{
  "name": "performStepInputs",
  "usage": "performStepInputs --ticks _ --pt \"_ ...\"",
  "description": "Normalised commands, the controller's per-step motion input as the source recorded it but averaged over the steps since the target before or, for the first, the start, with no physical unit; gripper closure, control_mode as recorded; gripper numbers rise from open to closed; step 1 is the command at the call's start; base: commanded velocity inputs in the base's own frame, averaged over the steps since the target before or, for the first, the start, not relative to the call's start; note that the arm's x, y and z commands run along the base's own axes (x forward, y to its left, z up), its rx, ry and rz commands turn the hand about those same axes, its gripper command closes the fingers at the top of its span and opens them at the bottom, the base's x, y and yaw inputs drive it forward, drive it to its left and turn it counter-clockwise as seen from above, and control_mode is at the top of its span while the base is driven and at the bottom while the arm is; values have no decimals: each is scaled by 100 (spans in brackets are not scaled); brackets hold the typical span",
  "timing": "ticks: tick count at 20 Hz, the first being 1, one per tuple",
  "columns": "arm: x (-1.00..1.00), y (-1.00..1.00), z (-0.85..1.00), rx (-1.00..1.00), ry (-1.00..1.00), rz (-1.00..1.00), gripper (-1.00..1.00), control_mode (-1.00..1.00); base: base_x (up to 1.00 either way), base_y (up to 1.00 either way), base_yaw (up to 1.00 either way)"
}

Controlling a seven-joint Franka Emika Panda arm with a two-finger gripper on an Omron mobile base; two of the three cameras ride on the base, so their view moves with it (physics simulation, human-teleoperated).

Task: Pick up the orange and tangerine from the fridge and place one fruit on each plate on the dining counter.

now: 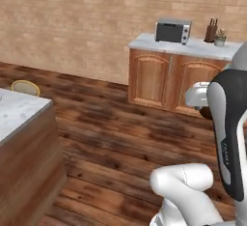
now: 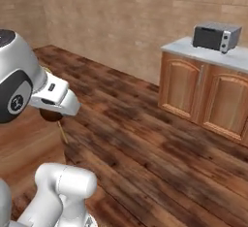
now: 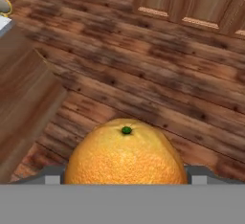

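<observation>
My gripper (image 3: 125,182) was clamped on the orange (image 3: 125,153), a round, pebbly-skinned fruit with a small green stem dot on top. It hung above the wood floor (image 3: 143,74), near the counter (image 1: 19,111) corner.

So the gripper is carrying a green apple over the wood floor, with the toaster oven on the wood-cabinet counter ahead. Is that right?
Not quite. The fruit in the gripper is an orange, not a green apple, as the hand view shows. The rest holds: wood floor below, toaster oven on the wood-cabinet counter.
</observation>
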Motion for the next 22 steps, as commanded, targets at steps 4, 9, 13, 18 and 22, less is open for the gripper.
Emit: performStepInputs --ticks 4,9,13,18,22 --pt "0 0 0 0 0 0 100 100 88 -6 86" --pt "0 0 0 0 0 0 100 100 97 -22 78" --pt "0 0 0 0 0 0 100 100 100 -68 59" --pt "0 0 0 0 0 0 100 100 91 -97 43" --pt "0 0 0 0 0 0 100 100 81 -100 37"
